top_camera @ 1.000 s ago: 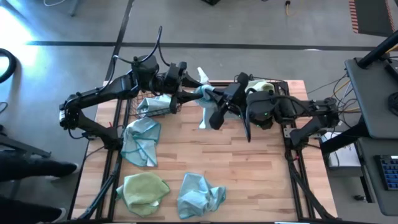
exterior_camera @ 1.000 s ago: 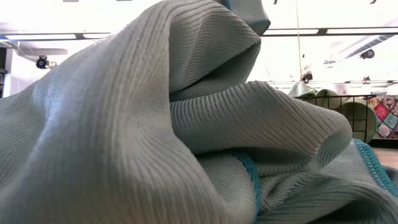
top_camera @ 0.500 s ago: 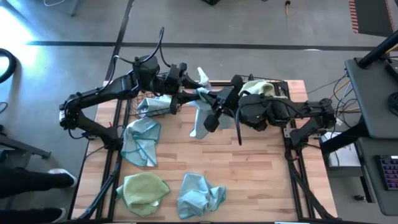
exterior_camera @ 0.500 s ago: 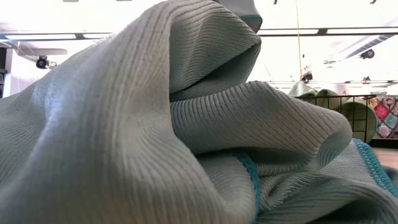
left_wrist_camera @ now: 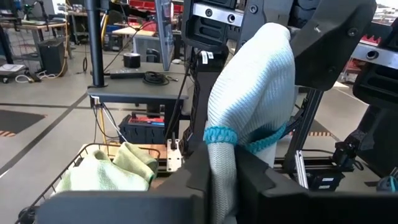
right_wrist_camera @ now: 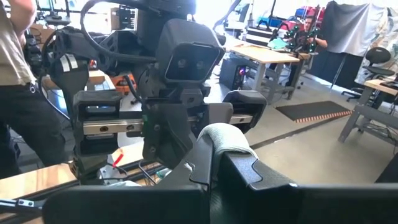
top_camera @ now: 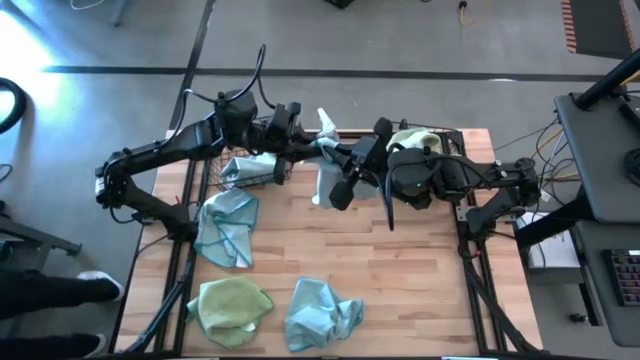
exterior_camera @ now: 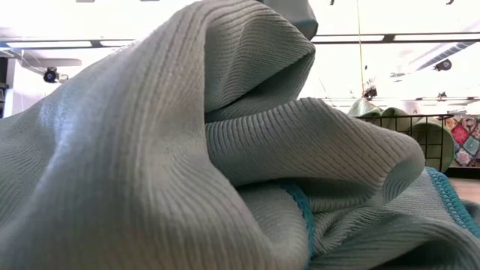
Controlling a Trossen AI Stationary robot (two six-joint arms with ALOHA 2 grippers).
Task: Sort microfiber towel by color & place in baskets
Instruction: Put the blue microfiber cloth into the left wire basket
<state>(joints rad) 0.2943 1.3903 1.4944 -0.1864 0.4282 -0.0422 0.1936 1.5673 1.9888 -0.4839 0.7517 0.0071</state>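
Holding one light blue towel [top_camera: 322, 178] at upper centre, we see left claw [top_camera: 312, 150] and right claw [top_camera: 337, 158] both clamped on it.

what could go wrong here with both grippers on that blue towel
1. The left gripper and right gripper both pinch the same light blue towel in mid-air between the baskets; if the arms pull apart, it may stretch or slip out.
2. The grippers sit very close, so the fingers might bump.
3. The towel hangs between the left basket, holding blue cloth, and the right basket, holding the yellow-green towel; a drop here would likely land on the table.
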